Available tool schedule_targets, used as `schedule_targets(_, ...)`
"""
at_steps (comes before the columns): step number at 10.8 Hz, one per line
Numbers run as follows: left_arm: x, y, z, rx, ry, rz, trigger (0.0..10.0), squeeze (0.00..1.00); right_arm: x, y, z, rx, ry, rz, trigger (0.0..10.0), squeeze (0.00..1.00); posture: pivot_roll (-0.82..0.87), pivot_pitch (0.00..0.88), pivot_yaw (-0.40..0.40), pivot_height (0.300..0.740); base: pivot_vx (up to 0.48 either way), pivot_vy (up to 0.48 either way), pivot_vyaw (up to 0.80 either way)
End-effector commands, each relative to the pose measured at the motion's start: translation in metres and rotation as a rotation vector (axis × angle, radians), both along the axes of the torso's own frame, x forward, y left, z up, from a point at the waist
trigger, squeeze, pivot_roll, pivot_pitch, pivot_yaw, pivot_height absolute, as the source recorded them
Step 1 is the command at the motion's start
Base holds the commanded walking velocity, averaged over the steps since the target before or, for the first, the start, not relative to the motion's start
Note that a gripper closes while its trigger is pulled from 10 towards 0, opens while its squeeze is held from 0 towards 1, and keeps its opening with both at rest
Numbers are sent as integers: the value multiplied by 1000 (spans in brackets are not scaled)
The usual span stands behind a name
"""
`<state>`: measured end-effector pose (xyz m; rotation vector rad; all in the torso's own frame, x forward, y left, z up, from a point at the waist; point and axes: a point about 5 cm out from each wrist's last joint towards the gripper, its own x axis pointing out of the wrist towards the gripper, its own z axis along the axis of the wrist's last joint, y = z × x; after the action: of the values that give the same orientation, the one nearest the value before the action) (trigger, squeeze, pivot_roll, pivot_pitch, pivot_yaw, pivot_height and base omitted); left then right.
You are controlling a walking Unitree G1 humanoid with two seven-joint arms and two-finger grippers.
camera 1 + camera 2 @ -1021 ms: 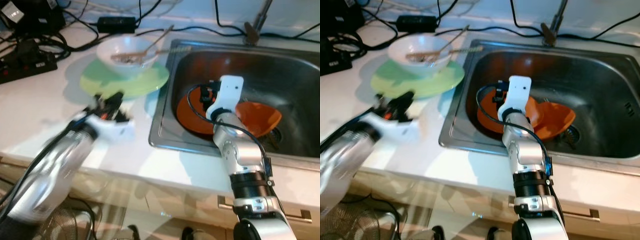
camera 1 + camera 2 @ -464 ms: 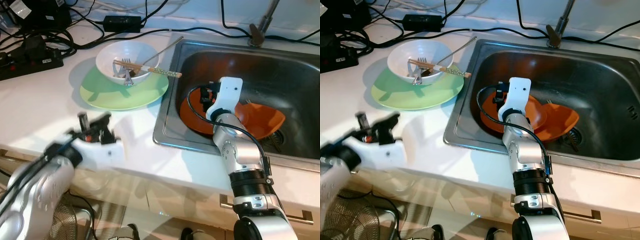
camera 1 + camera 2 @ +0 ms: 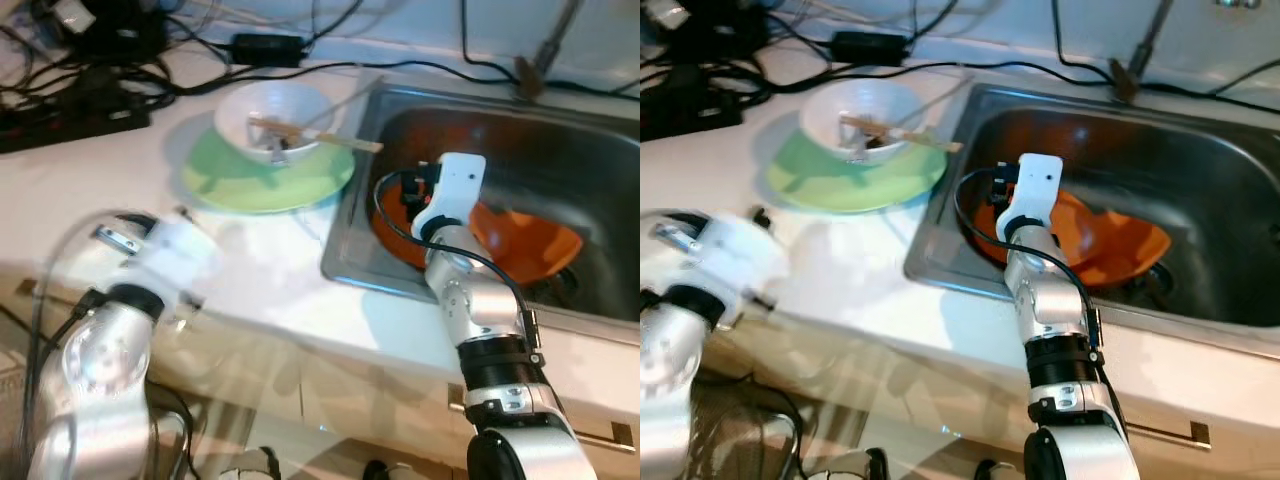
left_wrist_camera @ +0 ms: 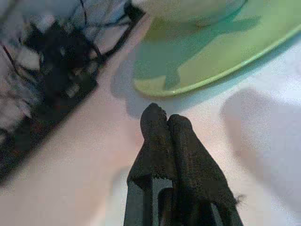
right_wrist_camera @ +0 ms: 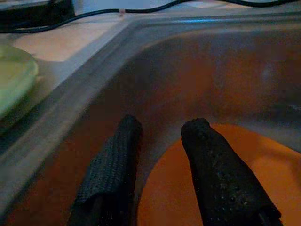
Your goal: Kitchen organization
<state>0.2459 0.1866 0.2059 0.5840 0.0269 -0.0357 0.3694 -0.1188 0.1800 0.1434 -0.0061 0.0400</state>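
A white worktop [image 3: 250, 270] carries a steel sink [image 3: 345, 240] set into its right part. Near the sink's left rim, toward the back edge, a green plate [image 3: 230, 185] lies flat with a white bowl [image 3: 265, 110] on it. In the bowl rest a fork [image 3: 278, 150] and a stick-like utensil [image 3: 320, 138] whose end reaches over the rim toward the sink. A longer metal handle also leans out of the bowl, too blurred to identify.

In the sink, against its left wall, lies an orange plate [image 5: 197, 188], and beside it toward the drain an orange bowl [image 3: 530, 245] tilts on its side. The right gripper [image 5: 160, 136] is down in the sink just over the orange plate near the left wall; its two fingers [image 5: 211, 165] are spread apart with nothing between them.

The left gripper [image 4: 165, 123] hovers over the bare worktop near the front edge, just short of the green plate; its fingertips are pressed together, empty. In the head views this arm is blurred.

At the back left corner sit a black power strip [image 3: 70, 125] and tangled black cables [image 3: 120, 50]; a black adapter [image 3: 268, 45] lies by the back edge behind the bowl. A tap [image 3: 530, 65] stands at the sink's back rim. No writing or brand mark can be read anywhere.
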Motion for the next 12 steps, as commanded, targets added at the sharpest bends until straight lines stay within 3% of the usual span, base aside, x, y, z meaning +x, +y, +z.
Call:
schedule_targets(1, 4, 1, -7, -127, 43, 25, 10000, 0, 3, -3, 3, 9, -10, -7, 10000, 0, 293, 121, -21, 725, 0, 0, 0)
schedule_targets(2, 16, -8, -5, -276, 40, -5, 10000, 0, 3, -3, 4, 7, -13, -9, 10000, 0, 291, 112, -22, 725, 0, 0, 0)
schedule_targets(3, 30, -20, 6, -407, 32, -67, 10000, 1000, 4, -4, 7, 4, -24, -15, 10000, 0, 279, 99, -18, 725, 0, 0, 0)
schedule_targets(9, 44, -30, 32, -492, 33, -172, 10000, 1000, 4, -11, 8, -5, -40, -39, 10000, 0, 259, 82, -9, 725, 0, 0, 0)
schedule_targets(12, 64, -41, 33, -553, 103, -226, 10000, 1000, 5, -13, 10, -11, -45, -42, 10000, 0, 242, 69, -8, 725, 0, 0, 0)
